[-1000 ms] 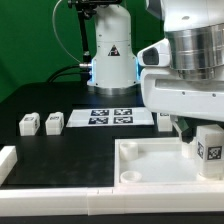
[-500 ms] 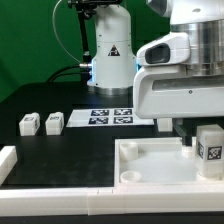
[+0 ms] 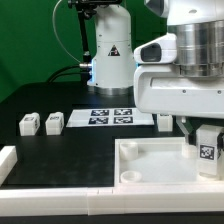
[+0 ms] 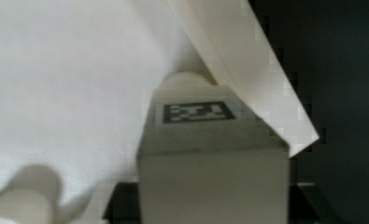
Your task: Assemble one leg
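While the leg (image 3: 207, 146) stands upright at the corner of the tray (image 3: 150, 143) on the exterior view's right, apparently for seating in its socket, the pincer (image 3: 200, 128) sits directly over it; whether it is clamped cannot be told.
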### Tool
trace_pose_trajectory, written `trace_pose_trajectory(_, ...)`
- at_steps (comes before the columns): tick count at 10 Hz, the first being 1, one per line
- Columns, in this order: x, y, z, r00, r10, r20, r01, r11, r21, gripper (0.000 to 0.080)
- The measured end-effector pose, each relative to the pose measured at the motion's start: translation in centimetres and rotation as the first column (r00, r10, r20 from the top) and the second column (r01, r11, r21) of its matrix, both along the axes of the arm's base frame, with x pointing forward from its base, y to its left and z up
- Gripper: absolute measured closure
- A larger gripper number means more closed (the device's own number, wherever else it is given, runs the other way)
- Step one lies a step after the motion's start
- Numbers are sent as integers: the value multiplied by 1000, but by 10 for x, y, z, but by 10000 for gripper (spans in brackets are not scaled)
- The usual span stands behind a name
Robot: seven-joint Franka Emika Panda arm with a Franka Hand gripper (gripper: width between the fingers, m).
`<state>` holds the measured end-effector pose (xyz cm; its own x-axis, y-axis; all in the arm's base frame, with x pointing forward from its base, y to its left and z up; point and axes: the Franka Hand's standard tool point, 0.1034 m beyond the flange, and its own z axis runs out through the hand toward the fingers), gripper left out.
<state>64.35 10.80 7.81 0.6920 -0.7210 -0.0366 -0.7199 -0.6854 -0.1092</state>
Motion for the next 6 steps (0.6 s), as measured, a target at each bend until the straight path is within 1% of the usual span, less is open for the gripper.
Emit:
trace_pose_trajectory(1, -1, -2, -1, 984, -173, -27, 174, 984, 23, 505)
trace_pose_trajectory(2, -2, -3, -1, 918, -392, -68, 395, 917, 46, 505)
trace_pose_trajectory(3, -3, -2, -2, 823, -557, -109, 564, 824, 50, 505)
trace_pose_trajectory(4, -4, -1, -2, 743, -654, -141, 665, 745, 56, 505)
trace_pose_trajectory(5, -4, -1, -2, 695, -703, -154, 716, 697, 51, 505)
trace_pose_trajectory(6, -4, -1, -2, 732, -666, -147, 678, 733, 55, 405)
